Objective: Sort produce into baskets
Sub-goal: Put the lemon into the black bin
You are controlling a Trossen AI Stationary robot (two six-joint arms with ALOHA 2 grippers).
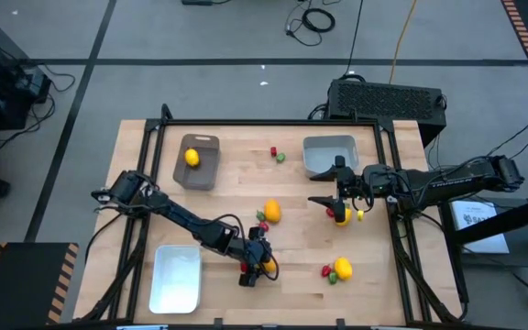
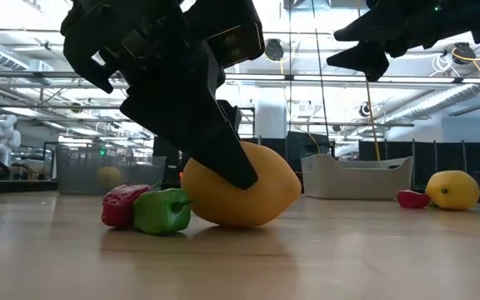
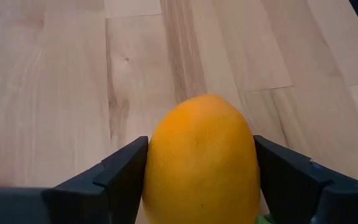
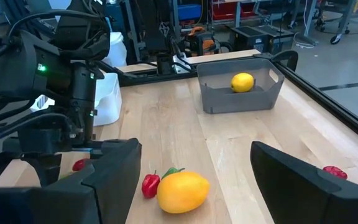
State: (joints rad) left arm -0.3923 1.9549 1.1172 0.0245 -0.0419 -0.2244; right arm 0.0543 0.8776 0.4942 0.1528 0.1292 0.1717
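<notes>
Left wrist view: left gripper fingers spread either side of orange fruit on table — grasp unclear.
Right gripper: fingers released — above table's right side.

The left gripper straddles an orange lemon-shaped fruit; a small green piece, with a small red piece beyond it, touches that fruit, blocking that flank. Another small red piece and small green piece lie on the wooden bench between the brown-grey rectangular basket and the light grey-blue basket.
</notes>
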